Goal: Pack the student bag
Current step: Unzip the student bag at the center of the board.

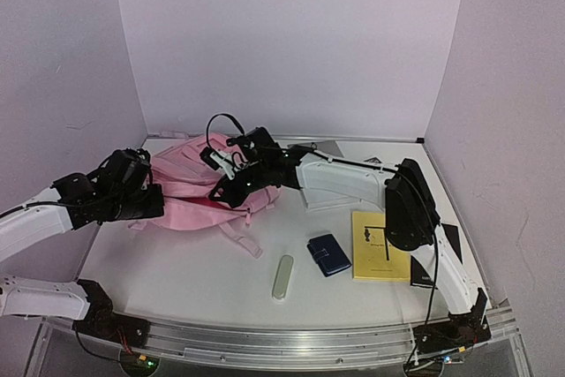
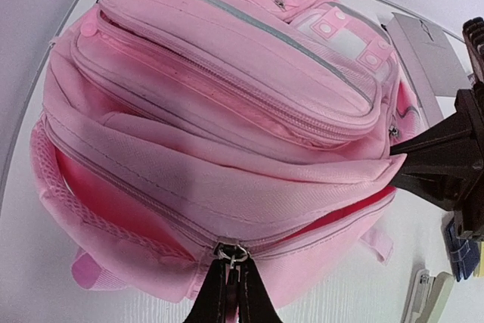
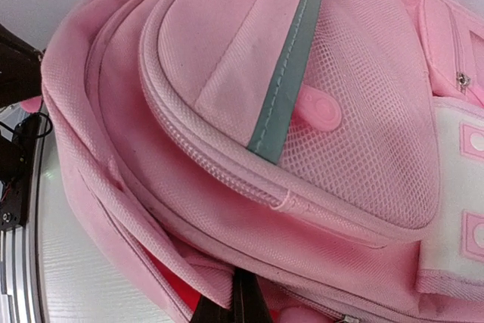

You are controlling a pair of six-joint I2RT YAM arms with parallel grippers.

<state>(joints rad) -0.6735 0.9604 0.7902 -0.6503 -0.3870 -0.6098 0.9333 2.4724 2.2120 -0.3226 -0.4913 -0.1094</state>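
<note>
top view: the student bag (image 1: 190, 187) lies at the back left of the white table (image 1: 177, 262), a big soft pink heap with one strap (image 1: 243, 237) trailing toward the near edge. the left gripper (image 1: 161, 204) sits against its left flank. the right gripper (image 1: 222, 192) is stretched across to its right side. can't tell the jaw gaps from up here. lying loose on the table, apart from the bag: a yellow booklet (image 1: 380, 245), a small dark blue case (image 1: 328, 254) and a pale oblong case (image 1: 282, 277).

left wrist view: the left jaws are pressed together, pinched on the metal zip pull (image 2: 233, 253) of the main compartment. to the right of the pull the zipper gapes a little and a slit of deeper pink lining (image 2: 340, 213) shows. can't see any contents. the cloth is woven, with a mesh side pocket (image 2: 60, 187) at left. the right gripper's black tip meets the bag's rim at the right edge.

right wrist view: the right jaws are together, nipping a fold of bag fabric at the lip of the opening. above them is a domed front pocket crossed by a grey-green strip (image 3: 287, 81), then an open mesh panel (image 3: 370, 119) and a white panel (image 3: 461, 179) at far right.
</note>
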